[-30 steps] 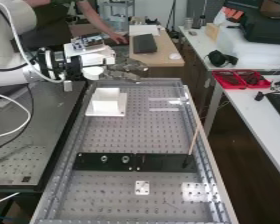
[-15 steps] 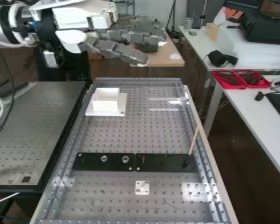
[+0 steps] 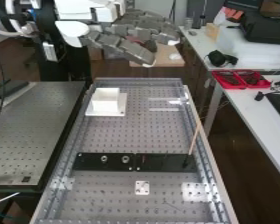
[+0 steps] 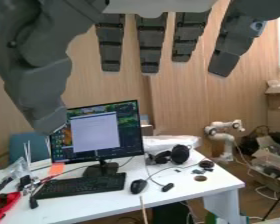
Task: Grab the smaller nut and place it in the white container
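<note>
High above the far end of the perforated bench hangs the hand (image 3: 134,41), with relaxed, nearly straight fingers and nothing held. In the wrist view the hand (image 4: 150,46) has its fingers straight and spread, the thumb apart from them. The white container (image 3: 106,100), box-shaped, stands on a white base plate at the bench's far left, below and nearer than the hand. On the flat black bar (image 3: 165,162) stand the larger nut (image 3: 104,159) and, just beside it, the smaller nut.
A thin wooden stick (image 3: 194,136) leans up from the bar's right end. A small white square plate (image 3: 142,188) lies nearer. Red trays (image 3: 241,79) stand on the side table. The wrist view holds a monitor (image 4: 97,132) and keyboard (image 4: 79,185) on a white desk.
The arm and hand have come up from low behind the bench's far end, looking larger in the high view; over the last half second they shifted slightly right. Container and bar parts stayed put.
</note>
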Tool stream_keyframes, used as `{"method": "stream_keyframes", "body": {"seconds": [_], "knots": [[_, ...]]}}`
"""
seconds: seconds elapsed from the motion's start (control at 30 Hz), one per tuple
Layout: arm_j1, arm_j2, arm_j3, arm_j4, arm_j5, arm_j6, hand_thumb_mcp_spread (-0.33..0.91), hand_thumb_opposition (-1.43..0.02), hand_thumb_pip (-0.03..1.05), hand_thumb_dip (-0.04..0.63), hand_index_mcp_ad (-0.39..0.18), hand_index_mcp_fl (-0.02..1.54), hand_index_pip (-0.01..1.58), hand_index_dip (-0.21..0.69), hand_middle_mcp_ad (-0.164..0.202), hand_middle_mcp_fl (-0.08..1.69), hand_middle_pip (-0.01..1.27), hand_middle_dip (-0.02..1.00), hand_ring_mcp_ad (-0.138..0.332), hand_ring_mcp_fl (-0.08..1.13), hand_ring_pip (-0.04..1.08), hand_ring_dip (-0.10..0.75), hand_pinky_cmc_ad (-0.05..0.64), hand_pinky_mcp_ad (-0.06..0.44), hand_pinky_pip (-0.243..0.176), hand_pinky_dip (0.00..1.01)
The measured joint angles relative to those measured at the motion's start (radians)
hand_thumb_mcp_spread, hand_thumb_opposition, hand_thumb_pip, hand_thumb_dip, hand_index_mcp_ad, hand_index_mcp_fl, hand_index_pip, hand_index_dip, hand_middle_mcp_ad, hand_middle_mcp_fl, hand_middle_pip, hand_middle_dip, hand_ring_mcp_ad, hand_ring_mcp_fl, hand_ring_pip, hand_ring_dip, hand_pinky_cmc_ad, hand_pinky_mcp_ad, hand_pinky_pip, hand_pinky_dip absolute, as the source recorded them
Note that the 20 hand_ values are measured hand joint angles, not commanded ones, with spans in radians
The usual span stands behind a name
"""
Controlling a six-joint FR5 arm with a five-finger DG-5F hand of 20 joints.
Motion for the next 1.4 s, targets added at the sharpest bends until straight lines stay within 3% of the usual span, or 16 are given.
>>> {"method": "stream_keyframes", "body": {"seconds": [0.47, 1.4], "knots": [[-0.003, -0.009, 0.018, -0.044, -0.003, -0.008, 0.24, -0.73, 0.68, 0.159, -0.138, 0.13, 0.18, 0.197, 0.068, 0.1, 0.12, 0.24, 0.127, 0.0, 0.09, 0.099, 0.367, 0.297, -0.065, 0.29], [-0.015, -0.01, 0.016, -0.036, -0.03, -0.008, 0.24, -0.73, 0.67, 0.161, -0.136, 0.17, 0.11, 0.223, 0.07, 0.11, 0.12, 0.24, 0.127, 0.0, 0.09, 0.099, 0.363, 0.295, -0.065, 0.29]]}}
